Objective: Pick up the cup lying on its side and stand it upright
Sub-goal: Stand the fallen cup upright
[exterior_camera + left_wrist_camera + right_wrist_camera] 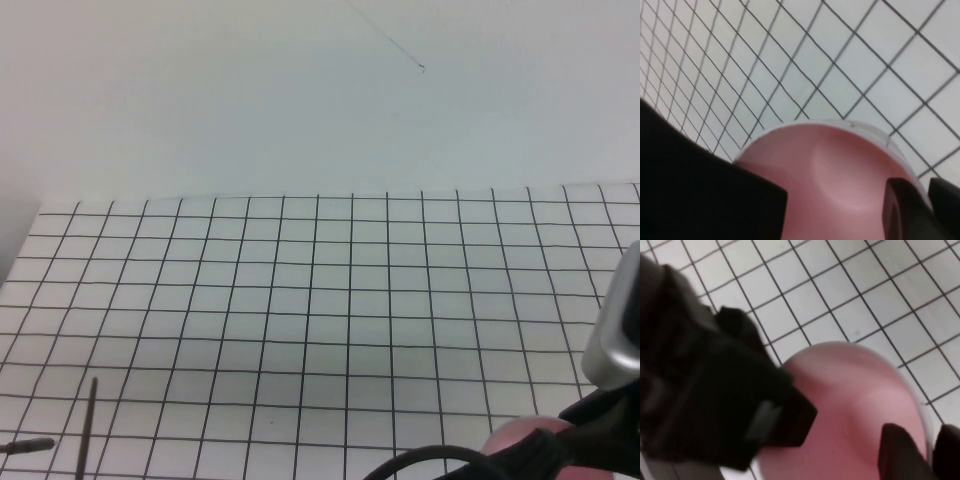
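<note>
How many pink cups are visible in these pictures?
1: the cup is at the table's near right edge, under the right gripper. The left gripper is visible in the left wrist view.

A white table with a black grid fills the lower part of the view. From 9 to 3 o'clock, behind it, stands a plain pale wall in soft even light.

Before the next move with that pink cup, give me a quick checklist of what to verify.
1. Small pale pink plastic cup found: ok, near right edge of the white gridded table.
2. Right claw at the cup's rim: ok.
3. Left claw placement: cannot tell; its camera shows the cup close, while the high view shows no left claw near it.
4. Grip secure: cannot tell.
5. Cup upright: cannot tell.
</note>
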Tool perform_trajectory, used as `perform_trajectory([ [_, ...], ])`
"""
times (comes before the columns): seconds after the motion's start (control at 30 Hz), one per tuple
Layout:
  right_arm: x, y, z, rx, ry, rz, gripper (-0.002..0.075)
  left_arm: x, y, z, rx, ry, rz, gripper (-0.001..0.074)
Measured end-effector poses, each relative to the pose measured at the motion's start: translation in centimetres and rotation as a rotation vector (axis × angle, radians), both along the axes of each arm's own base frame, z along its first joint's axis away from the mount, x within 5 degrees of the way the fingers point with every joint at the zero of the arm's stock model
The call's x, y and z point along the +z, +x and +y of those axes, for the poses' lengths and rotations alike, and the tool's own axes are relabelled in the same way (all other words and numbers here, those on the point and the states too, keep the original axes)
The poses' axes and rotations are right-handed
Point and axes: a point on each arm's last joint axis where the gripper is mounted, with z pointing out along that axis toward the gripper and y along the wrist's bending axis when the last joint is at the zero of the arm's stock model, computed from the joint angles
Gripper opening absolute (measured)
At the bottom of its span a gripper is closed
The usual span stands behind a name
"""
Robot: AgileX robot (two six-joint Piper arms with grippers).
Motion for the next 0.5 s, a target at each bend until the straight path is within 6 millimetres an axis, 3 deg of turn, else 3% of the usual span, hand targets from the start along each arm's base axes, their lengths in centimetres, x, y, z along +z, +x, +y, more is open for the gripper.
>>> perform_trajectory([
  [0.17,-0.1,0.1,-0.1,0.013,-0.028,-0.016,0.0058,0.4,-0.2,-0.4,0.050,-0.103,0.089,0.0250],
  [0.3,-0.2,0.2,-0.4,0.015,-0.063,-0.030,0.0030,0.9,-0.5,-0.8,0.056,-0.190,0.145,0.0382],
  [0.5,-0.4,1.3,-1.7,-0.101,-0.184,-0.103,0.0023,1.5,-0.8,-0.9,0.104,-0.293,0.247,0.0426],
])
